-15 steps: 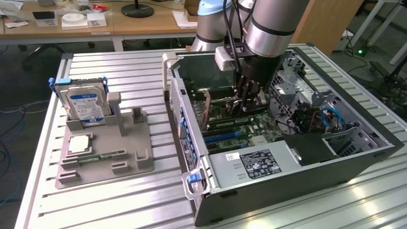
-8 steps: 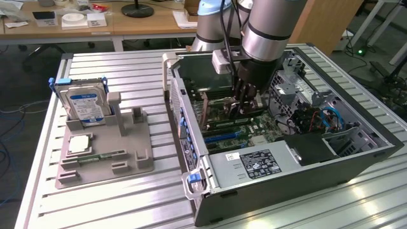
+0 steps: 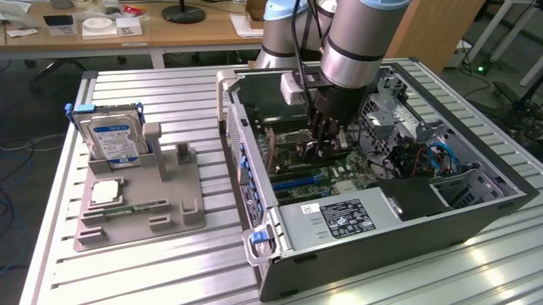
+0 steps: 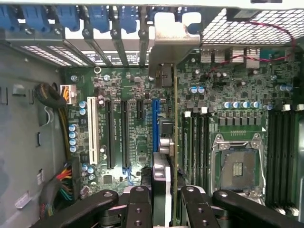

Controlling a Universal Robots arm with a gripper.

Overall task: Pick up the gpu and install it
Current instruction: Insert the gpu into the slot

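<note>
The gpu [image 4: 161, 180] is seen edge-on in the wrist view, a thin dark board whose pale metal end bracket [image 4: 173, 45] reaches the case's rear slot openings. My gripper [image 4: 166, 192] is shut on it, one black finger on each side of the card. The card hangs upright over the motherboard [image 4: 128, 95], just beside the blue expansion slot [image 4: 155, 123]; I cannot tell whether its edge touches a slot. In the exterior view my gripper [image 3: 327, 145] reaches down into the open computer case [image 3: 475, 210], low over the board.
A grey fixture [image 3: 140, 203] at the exterior view's left holds a silver hard drive [image 3: 114, 140], a processor chip [image 3: 106, 190] and a green memory stick [image 3: 136, 206]. Inside the case are the power supply [image 3: 339, 219], the drive cage [image 3: 390, 114], cables [image 4: 57, 99] and the empty processor socket [image 4: 237, 166].
</note>
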